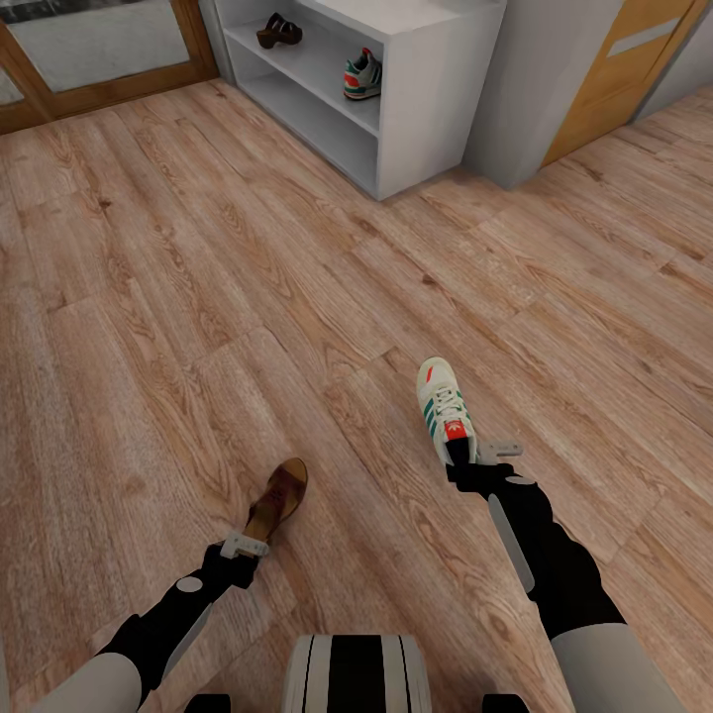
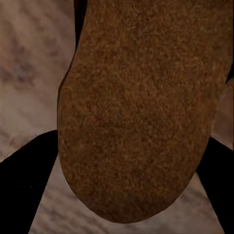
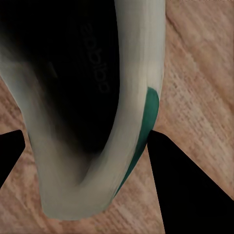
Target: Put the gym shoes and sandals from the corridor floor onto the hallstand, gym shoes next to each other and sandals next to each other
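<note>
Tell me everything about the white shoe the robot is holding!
The gym shoe is a white lace-up sneaker with green side stripes, a red-orange tongue patch, a red mark at the toe and a pale sole. The right hand grips its heel end, toe pointing away from the robot, over the wooden floor. The right wrist view looks into its dark inside.

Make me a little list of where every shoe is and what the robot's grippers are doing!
left gripper: shut on a brown sandal, above the floor
right gripper: shut on a white gym shoe
rack: white, ahead across the wooden floor
shelf: the other sandal and the other gym shoe, apart from each other
left to do: put both held shoes beside their partners
</note>
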### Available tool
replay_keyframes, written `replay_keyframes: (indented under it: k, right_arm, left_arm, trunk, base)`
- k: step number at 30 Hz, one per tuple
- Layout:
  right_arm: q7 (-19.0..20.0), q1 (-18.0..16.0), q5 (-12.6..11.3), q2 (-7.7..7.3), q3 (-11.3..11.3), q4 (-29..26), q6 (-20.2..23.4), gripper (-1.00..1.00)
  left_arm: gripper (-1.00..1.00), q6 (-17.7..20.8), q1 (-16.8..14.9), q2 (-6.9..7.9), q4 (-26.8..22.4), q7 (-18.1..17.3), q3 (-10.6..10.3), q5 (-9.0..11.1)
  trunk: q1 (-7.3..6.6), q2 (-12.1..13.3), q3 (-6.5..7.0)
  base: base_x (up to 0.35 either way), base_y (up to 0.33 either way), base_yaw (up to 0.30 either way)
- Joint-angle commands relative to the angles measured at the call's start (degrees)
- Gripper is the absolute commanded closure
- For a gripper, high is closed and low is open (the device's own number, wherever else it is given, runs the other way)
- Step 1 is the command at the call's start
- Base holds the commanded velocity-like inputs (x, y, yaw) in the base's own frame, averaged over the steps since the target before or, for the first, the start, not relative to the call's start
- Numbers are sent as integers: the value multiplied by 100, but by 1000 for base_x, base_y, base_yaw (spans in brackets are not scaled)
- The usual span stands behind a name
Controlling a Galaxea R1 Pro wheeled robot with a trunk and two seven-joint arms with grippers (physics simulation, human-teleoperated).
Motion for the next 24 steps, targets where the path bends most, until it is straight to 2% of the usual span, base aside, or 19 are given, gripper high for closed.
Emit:
replay_keyframes:
  k: [1,24]
  right_arm:
    - [-65,-2,-56,-6,18,-6,23,100]
    - [-65,0,-55,-6,18,-6,24,100]
  left_arm:
    - [100,8,-3,5,-5,-2,-21,21]
    - [100,8,-3,5,-5,0,-11,28]
  trunk:
    - [-1,-1,-3]
    - [-1,-1,-3]
  base:
    - [0,0,0]
    - [0,0,0]
